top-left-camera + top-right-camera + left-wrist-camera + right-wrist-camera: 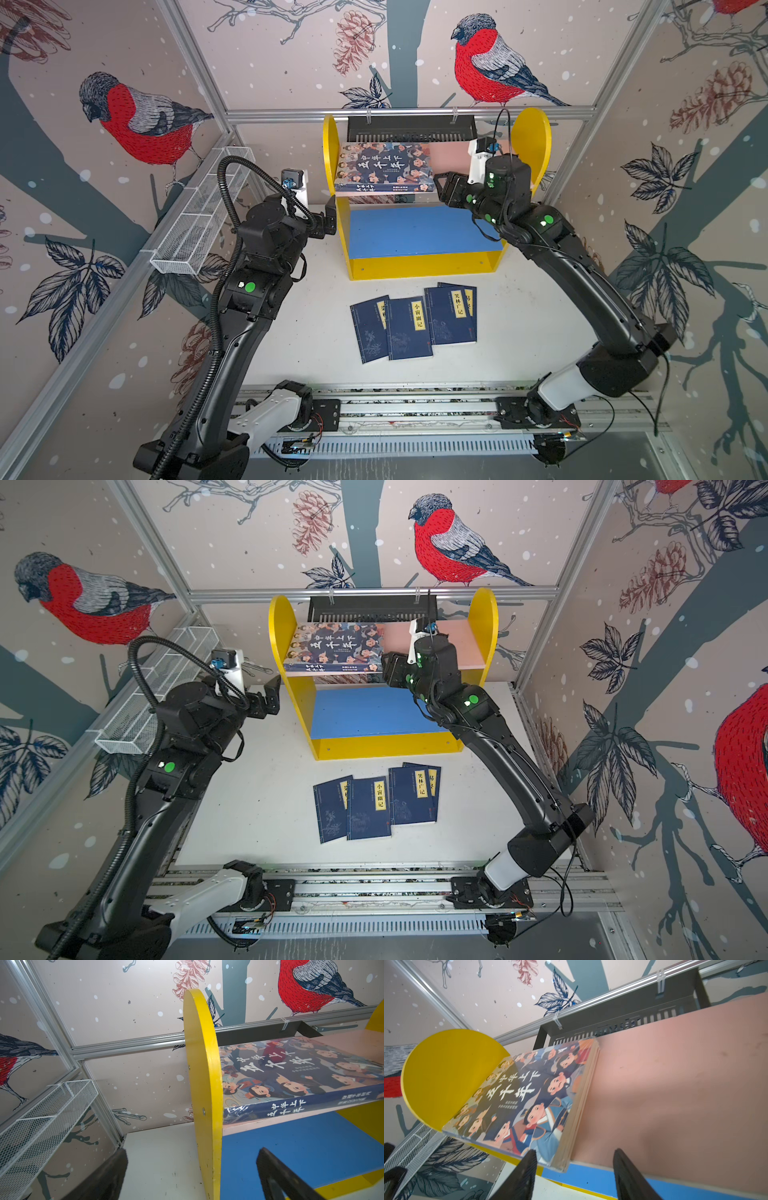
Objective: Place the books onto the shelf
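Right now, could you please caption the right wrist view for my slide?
Open right end effector before the illustrated book lying flat on the shelf's pink upper board.

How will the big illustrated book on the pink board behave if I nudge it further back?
Probably slides easily: the illustrated book looks wrapped in glossy film and lies flat on the smooth pink board. Likely stiff, given its thick page block. Tipping seems unlikely while it lies flat.

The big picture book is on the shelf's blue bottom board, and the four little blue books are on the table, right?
No. The big picture book lies on the pink top board, not the blue bottom board, as both top views show. The four little blue books are on the table.
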Controlling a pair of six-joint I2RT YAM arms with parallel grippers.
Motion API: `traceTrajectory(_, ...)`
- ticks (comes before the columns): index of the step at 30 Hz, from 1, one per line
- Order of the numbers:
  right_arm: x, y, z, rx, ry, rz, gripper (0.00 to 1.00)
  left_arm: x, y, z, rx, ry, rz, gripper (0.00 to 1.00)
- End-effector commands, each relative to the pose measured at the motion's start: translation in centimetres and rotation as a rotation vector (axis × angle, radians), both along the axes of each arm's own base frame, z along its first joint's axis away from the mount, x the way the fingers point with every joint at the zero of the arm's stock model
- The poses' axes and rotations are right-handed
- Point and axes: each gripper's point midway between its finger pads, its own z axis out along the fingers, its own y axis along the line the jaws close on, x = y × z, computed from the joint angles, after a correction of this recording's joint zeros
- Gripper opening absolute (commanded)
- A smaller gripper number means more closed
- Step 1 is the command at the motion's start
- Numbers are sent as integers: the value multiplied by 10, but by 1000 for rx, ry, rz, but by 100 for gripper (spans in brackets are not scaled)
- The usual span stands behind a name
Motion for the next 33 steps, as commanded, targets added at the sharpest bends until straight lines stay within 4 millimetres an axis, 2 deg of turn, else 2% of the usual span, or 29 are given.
traceTrajectory(1, 2, 7, 12, 63, 2, 66, 60, -9, 8, 12, -9, -9, 28, 97)
traceTrajectory(6, 17, 12, 14, 94, 47, 101, 61, -18, 11, 28, -20, -25, 30, 97)
traceTrajectory(10, 28, 19, 5, 115, 112, 137, 61, -23, 11, 34, -29, -31, 25, 97)
traceTrajectory(16, 39, 28, -8, 121, 167, 166, 61, -28, 10, 37, -34, -38, 10, 97)
traceTrajectory(33, 52, 40, -17, 171, 211, 250, 61, -27, 7, 32, -39, -29, -9, 97)
